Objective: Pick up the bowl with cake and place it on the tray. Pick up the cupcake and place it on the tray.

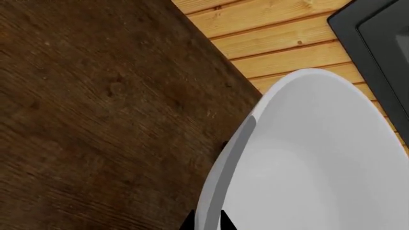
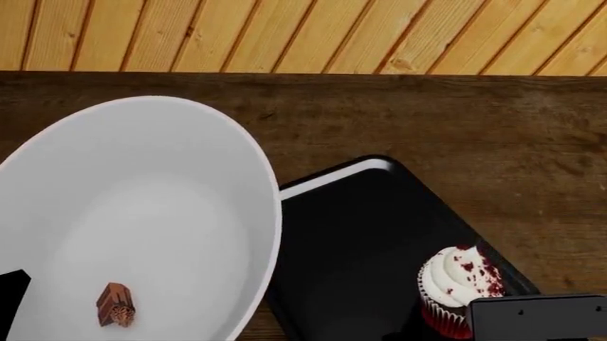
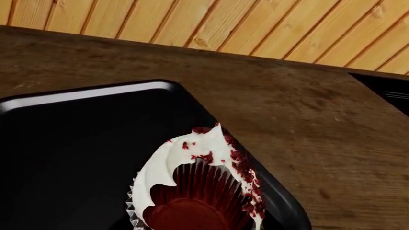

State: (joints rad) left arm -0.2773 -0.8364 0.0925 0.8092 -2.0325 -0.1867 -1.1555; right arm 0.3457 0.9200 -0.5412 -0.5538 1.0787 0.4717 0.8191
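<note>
Dark brown wooden tabletop (image 2: 427,121) is carrying the scene, with pale plank flooring (image 2: 284,35) showing beyond its far edge. You are looking down on the black tray (image 2: 370,234) lying flat on that tabletop; every position below is given relative to it. The bowl (image 2: 142,213) is sitting high and close to the head camera at the tray's left side, its rim overlapping the tray's left edge in the head view; whether it is touching the tray cannot be told. The cake (image 2: 116,305) is lying inside the bowl, against the near part of its floor. The cupcake (image 2: 460,288) is standing at the tray's near right edge, leaning in the right wrist view so that its red pleated wrapper and base are facing the camera. Your left gripper (image 1: 208,223) is showing two dark fingertips (image 1: 187,223), one on either side of the bowl's rim, clamped on it. Your right gripper (image 2: 536,316) is appearing only as a dark housing just beside the cupcake; its fingers are hidden, so their state cannot be told.
</note>
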